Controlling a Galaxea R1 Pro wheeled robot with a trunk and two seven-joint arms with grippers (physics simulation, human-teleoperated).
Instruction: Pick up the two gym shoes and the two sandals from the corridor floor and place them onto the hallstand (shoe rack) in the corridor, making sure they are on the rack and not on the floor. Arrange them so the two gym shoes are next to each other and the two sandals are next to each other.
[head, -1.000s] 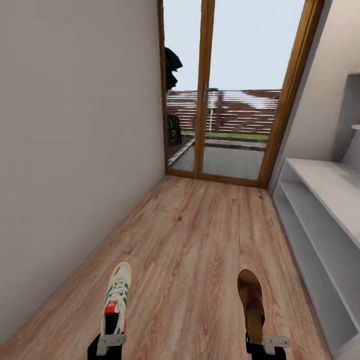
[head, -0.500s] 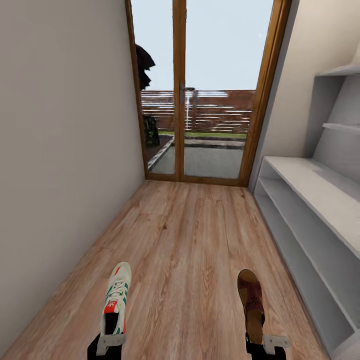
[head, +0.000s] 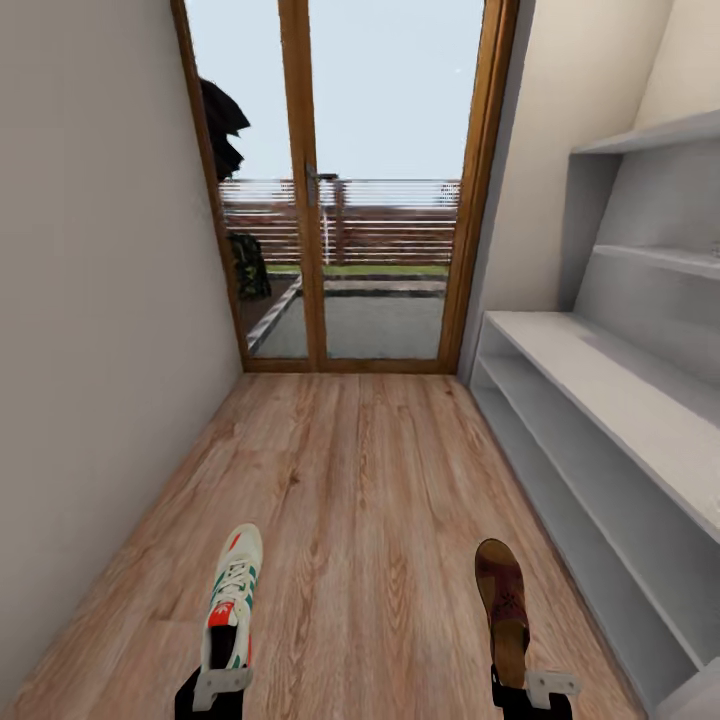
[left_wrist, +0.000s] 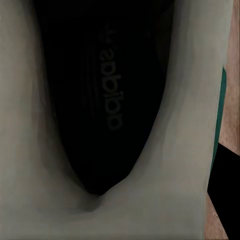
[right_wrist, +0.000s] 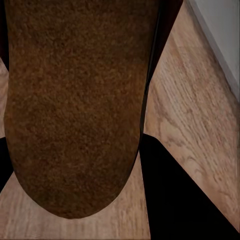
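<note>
Sneaker (head: 232, 598) sits clamped by its heel in the left gripper (head: 214, 685), toe toward the glass door (head: 345, 190); right gripper (head: 532, 688) is gripping a brown sandal (head: 503, 604) the same way; both are carried over the corridor floor (head: 370, 480); hallstand (head: 620, 420) runs along its right edge.

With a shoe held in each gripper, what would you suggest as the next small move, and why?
Probably turn the base right to face the hallstand. The left gripper holds a gym shoe and the right gripper a sandal, both pointing down the corridor floor, while the rack's shelves lie off to the right.
</note>
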